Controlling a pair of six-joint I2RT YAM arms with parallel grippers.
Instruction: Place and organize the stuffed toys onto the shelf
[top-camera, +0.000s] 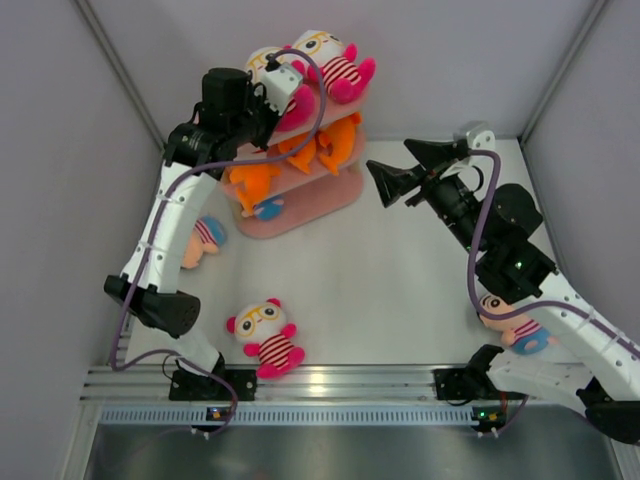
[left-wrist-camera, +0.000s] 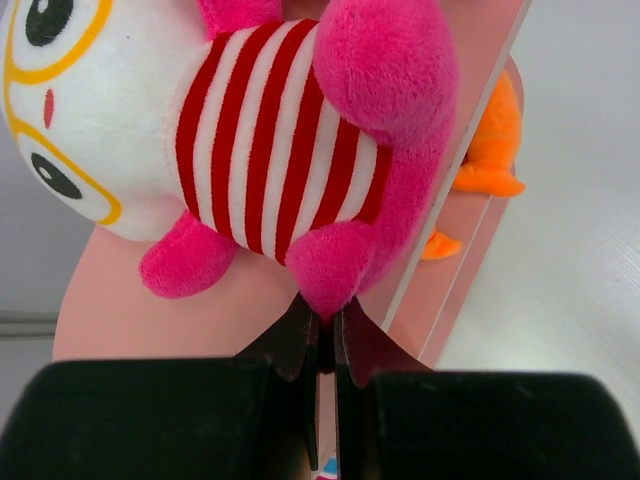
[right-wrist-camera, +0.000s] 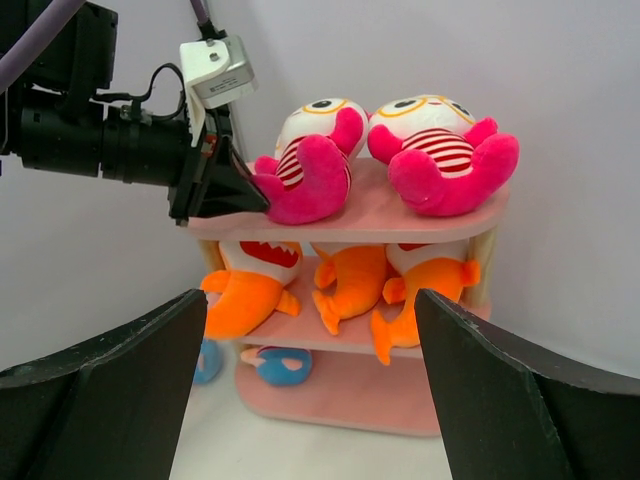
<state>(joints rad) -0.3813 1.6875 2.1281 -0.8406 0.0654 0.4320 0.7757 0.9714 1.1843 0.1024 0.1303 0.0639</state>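
Left pincer (left-wrist-camera: 327, 322) shut against a pink foot of the glasses doll (left-wrist-camera: 265, 140) atop the shelf (right-wrist-camera: 360, 226) (right pincer (right-wrist-camera: 310, 305) gapes, empty).

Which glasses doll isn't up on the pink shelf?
The glasses doll lying alone near the front edge of the table. The other two sit side by side on the shelf's top board.

walls (top-camera: 450, 60): pale grey panels (metal corner posts (top-camera: 118, 68)) | table (top-camera: 380, 270): white — matte | near edge: ribbed aluminium rail (top-camera: 340, 380)
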